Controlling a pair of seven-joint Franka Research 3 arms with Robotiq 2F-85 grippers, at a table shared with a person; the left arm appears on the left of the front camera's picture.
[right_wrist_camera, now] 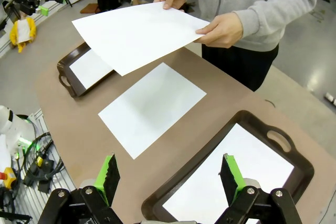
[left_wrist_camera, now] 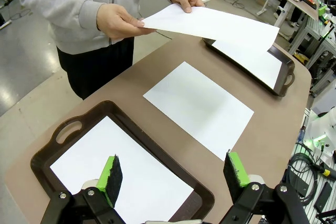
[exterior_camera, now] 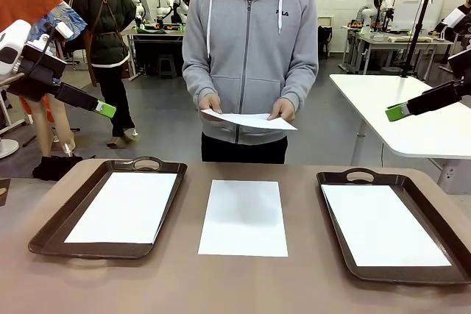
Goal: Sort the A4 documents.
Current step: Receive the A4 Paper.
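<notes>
front view | arms (exterior_camera: 44, 71) raised, jaws apart | hands (exterior_camera: 210, 104) hold sheet (exterior_camera: 250, 119)

- the table top (exterior_camera: 184, 284) looks like smooth brown laminate, matt, hardly any shine
- the left tray (exterior_camera: 68, 211) and the right tray (exterior_camera: 405, 275) are dark brown, look like moulded plastic, smooth with a soft gloss along the rims
- the A4 documents (exterior_camera: 243, 217) are thin plain white paper, matt and smooth; the held sheet (exterior_camera: 250, 119) is flimsy enough to curve a bit
- the hoodie (exterior_camera: 250, 56) is soft grey knit cloth, matt, with white cord drawstrings (exterior_camera: 209, 20)
- the pads (left_wrist_camera: 109, 179) on the left gripper (left_wrist_camera: 173, 169) are bright green and matt, rubbery-looking with a darker inner face; same deal on the right gripper (right_wrist_camera: 169, 167)
</notes>
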